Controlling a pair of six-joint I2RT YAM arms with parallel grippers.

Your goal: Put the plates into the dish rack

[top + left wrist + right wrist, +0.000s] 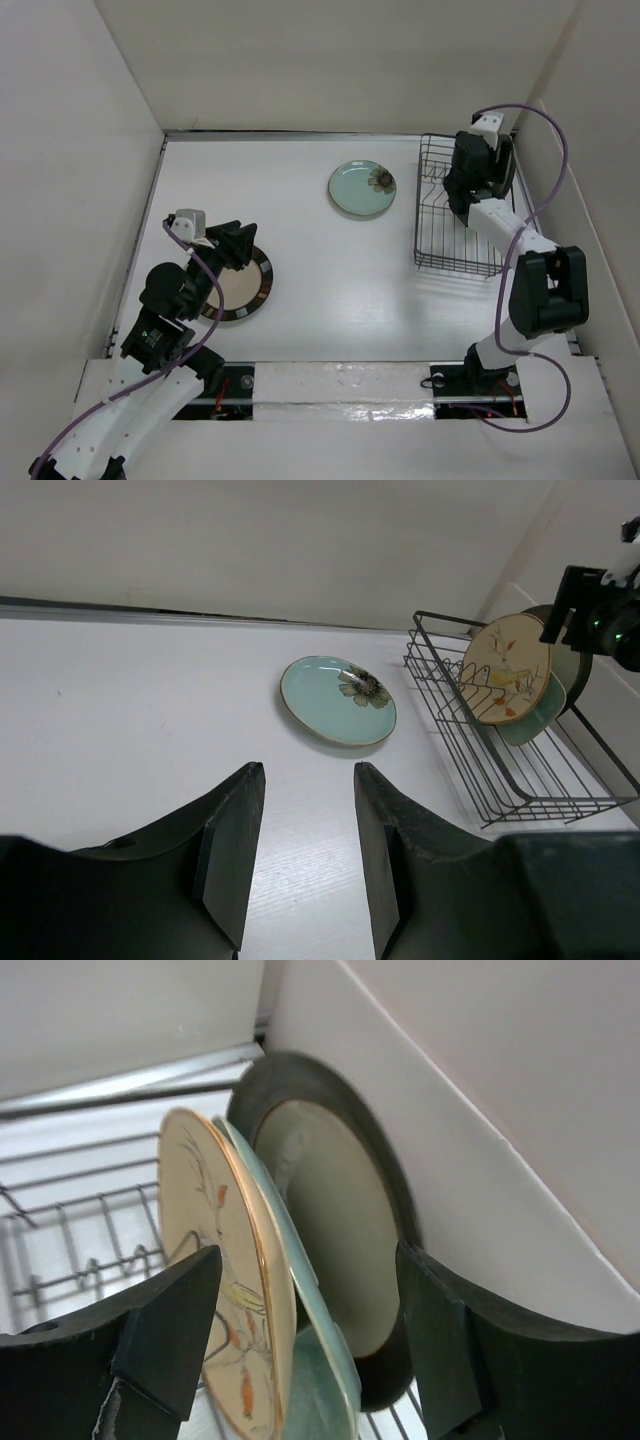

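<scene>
The dish rack (440,258) stands at the right of the table. Three plates stand on edge in it: a yellowish floral one (215,1260), a pale-green one (305,1360) and a cream one with a brown rim (340,1230). My right gripper (308,1300) hangs open over them, one finger on each side of the three. The teal plate with a dark flower (362,188) lies flat mid-table. A cream plate with a dark striped rim (250,292) lies at the left, partly under my left gripper (245,243), which is open and holds nothing (308,770).
White walls close in the table on the left, back and right, and the rack (500,780) sits close to the right wall. The right arm (540,285) reaches up along that wall. A taped strip runs along the near edge between the arm bases.
</scene>
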